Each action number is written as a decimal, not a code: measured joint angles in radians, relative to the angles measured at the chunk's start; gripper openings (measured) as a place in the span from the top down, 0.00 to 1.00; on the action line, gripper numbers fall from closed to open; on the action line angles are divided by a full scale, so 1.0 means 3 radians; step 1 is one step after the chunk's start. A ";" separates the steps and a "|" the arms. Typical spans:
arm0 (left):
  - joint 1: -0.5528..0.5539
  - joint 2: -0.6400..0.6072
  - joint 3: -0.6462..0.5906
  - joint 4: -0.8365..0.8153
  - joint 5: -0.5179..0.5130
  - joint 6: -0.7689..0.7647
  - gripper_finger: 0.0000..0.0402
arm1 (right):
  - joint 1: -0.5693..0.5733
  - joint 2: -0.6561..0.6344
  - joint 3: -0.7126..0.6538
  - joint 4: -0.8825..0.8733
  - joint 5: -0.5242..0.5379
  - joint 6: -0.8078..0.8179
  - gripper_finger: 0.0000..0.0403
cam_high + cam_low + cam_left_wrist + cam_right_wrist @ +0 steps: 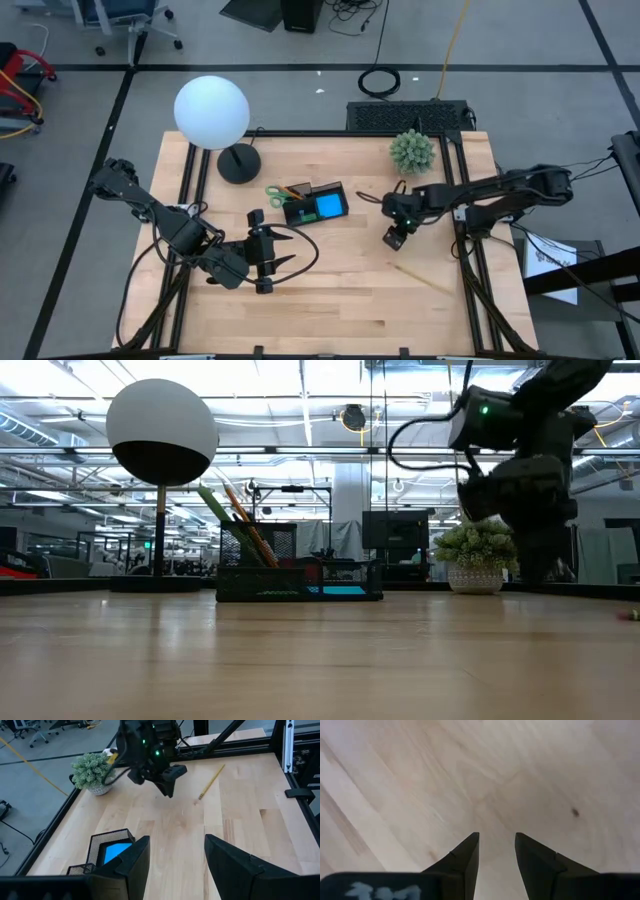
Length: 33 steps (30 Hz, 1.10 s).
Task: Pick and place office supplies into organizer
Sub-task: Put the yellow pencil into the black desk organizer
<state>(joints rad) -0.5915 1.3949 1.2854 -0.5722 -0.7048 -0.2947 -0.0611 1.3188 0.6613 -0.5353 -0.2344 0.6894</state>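
The black organizer (312,206) stands mid-table, holding the blue sticky pad (331,207), the green-handled scissors (274,193) and an orange pencil (296,189); in the low view the pencils (246,520) lean up out of the organizer (300,578). A yellow pencil (421,277) lies flat on the table toward the near right, also visible in the left wrist view (210,781). My left gripper (285,253) (175,855) hovers open near the organizer's near side, pointing right. My right gripper (394,239) (496,836) points down over bare wood, open by a narrow gap and empty. I see no pens.
A lamp with a white globe (211,111) and a round black base (238,163) stands at the far left. A green spiky plant (412,151) in a pot sits at the far right. Bare wood (340,300) stretches along the near side. Black rails edge the table.
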 joint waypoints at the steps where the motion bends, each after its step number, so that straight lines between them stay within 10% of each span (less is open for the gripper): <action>1: 0.0000 0.0000 0.0000 -0.0001 0.0000 -0.0001 0.51 | 0.0003 -0.0051 -0.0001 0.0007 0.0038 0.0038 0.71; 33: -0.0012 0.0000 0.0000 -0.0012 0.0001 0.0011 0.51 | 0.1372 -0.0268 -0.0003 0.2397 0.0559 0.0950 0.71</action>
<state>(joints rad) -0.5950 1.3949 1.2854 -0.5758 -0.7044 -0.2913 0.3505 1.2385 0.6605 0.1837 -0.0666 0.9745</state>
